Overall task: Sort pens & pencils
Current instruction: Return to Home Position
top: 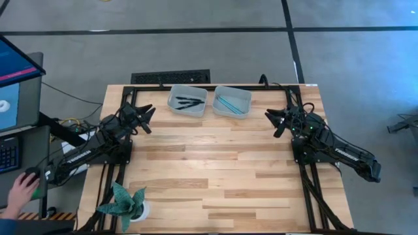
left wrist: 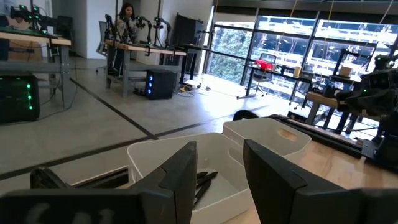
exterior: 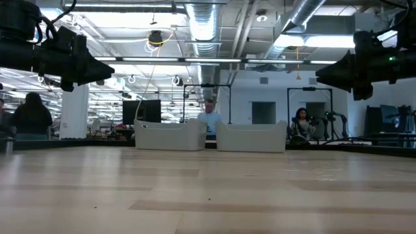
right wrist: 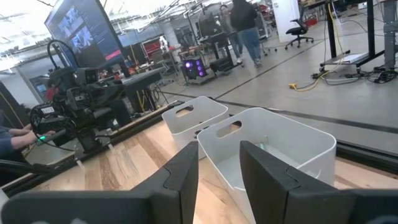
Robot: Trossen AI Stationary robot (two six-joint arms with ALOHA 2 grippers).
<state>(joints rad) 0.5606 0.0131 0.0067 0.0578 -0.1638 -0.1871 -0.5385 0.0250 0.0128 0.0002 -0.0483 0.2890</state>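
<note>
High view, looking straight down on a pale wooden table [top: 215,176]. At its far edge, black writing sticks [top: 189,102] lie bunched in the left gray bin [top: 175,98]. Just beside it, pale teal writing sticks [top: 228,104] lie slanted in the right gray bin [top: 243,96]. The left gripper [top: 149,119] hovers at the table's left side and the right gripper [top: 273,123] at its right. Each has its fingers slightly parted and holds nothing, with bare wood between it and the bins. A potted plant [top: 126,202] stands at the near left corner. Off the left edge, a person's hand [top: 21,189] rests by a mouse [top: 31,173], below a monitor [top: 16,78].
</note>
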